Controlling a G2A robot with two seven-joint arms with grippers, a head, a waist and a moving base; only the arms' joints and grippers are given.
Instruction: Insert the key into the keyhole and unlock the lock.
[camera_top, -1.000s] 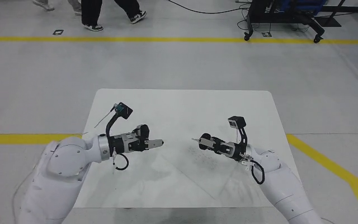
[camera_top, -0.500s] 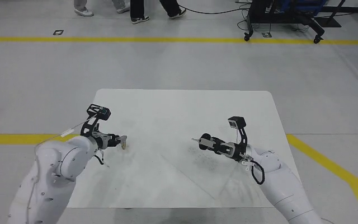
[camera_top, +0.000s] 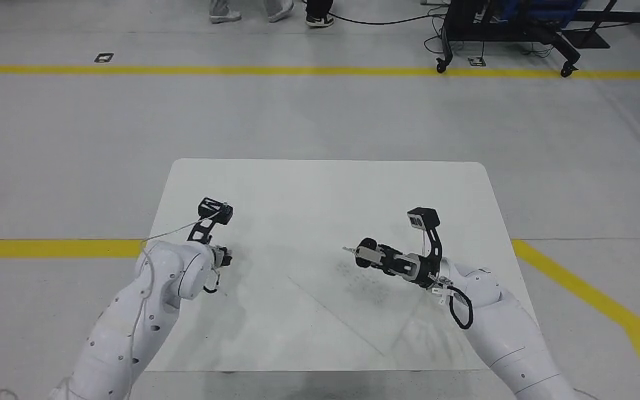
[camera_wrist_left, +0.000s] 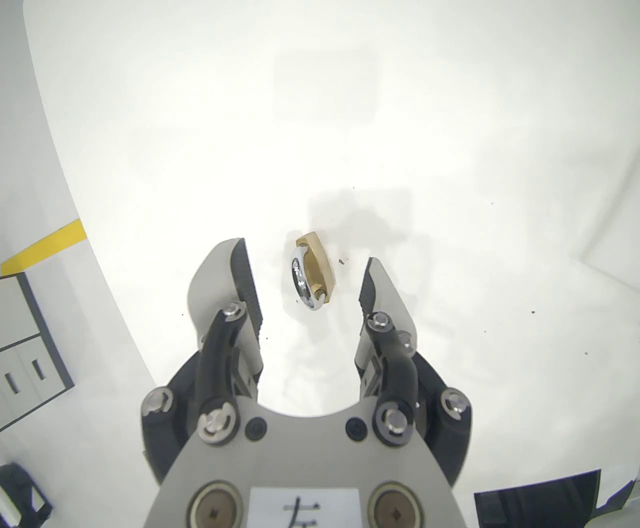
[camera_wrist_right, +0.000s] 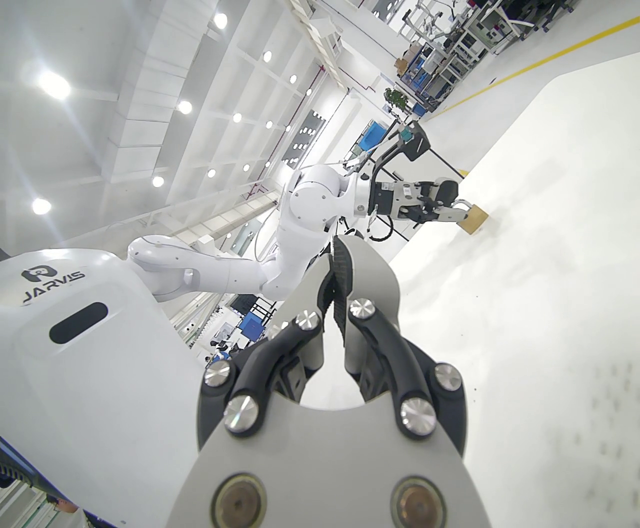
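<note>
Brass lock (camera_wrist_left: 316, 270) — chrome shackle (camera_wrist_left: 300, 283) — key (camera_top: 347, 249) apart

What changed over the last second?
Left gripper pulled back from the table centre toward the left edge, jaws now open over the lock lying on the table; apparently released. Right gripper, shut on the key, stayed put.

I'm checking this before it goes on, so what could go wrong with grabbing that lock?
1. The lock lies loose on the table between the fingers of the open left gripper; an off-centre squeeze might push or spin it.
2. The right gripper is shut on the key with a thin tip sticking out; that small hold may let it twist on insertion.
</note>
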